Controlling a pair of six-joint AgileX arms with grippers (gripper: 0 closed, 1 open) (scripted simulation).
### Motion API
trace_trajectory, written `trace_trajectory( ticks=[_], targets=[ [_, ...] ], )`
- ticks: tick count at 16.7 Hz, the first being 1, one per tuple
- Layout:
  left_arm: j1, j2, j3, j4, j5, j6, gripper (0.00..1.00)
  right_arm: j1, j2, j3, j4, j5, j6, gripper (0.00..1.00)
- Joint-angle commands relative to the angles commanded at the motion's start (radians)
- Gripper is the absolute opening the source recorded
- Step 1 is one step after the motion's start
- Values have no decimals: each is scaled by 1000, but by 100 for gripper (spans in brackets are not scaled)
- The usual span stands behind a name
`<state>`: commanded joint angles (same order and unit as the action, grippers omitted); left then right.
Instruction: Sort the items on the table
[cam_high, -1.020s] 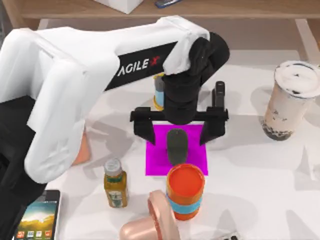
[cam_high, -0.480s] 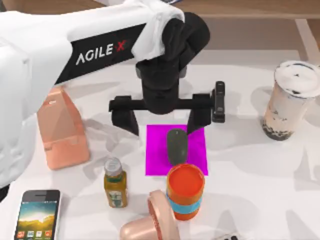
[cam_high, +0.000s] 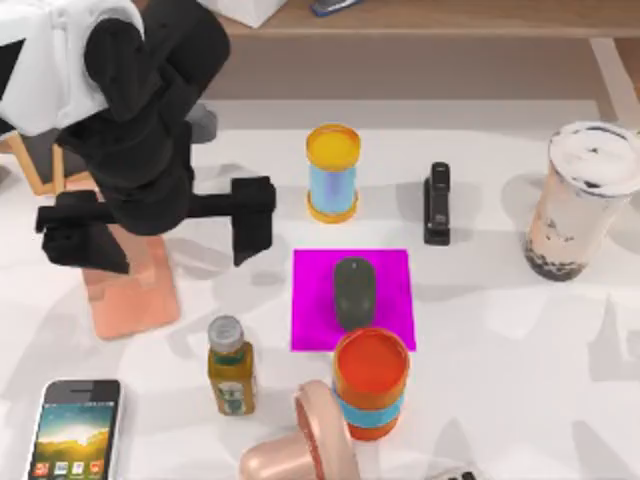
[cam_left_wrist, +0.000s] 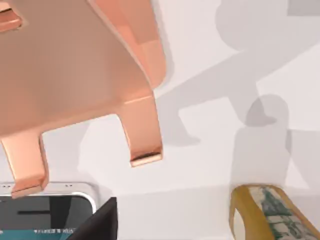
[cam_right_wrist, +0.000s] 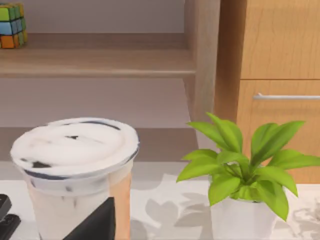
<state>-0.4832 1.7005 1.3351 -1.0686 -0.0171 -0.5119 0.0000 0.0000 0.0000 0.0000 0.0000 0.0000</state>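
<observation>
Left gripper (cam_high: 165, 228): over the table's left, above the one pink stand (cam_high: 135, 290); fingers spread wide, gripping nothing.
Smartphone (cam_high: 75, 430): one, at the table's (cam_high: 500, 340) near-left corner, screen up.
Bottles: one small amber bottle (cam_high: 230, 365), upright, just left of the mat.
Mouse (cam_high: 354, 291): one, lying on the single magenta mat (cam_high: 385, 285).
Cans: two, a yellow-topped one (cam_high: 332, 172) behind the mat, an orange one (cam_high: 371, 383) at its front edge.
Black stapler (cam_high: 437, 203): one, right of the yellow-topped can.
Milk tea cup (cam_high: 580, 200): one, upright at far right.
Right gripper: fingers cannot be told.
</observation>
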Motion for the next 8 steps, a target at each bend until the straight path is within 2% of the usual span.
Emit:
trace_trajectory(
  ticks=[4, 8],
  targets=[
    [98, -205, -261, 39, -11, 74, 100, 0, 0, 0, 0, 0, 0, 100],
    [147, -345, -485, 64, -7, 136, 100, 0, 0, 0, 0, 0, 0, 100]
  ],
)
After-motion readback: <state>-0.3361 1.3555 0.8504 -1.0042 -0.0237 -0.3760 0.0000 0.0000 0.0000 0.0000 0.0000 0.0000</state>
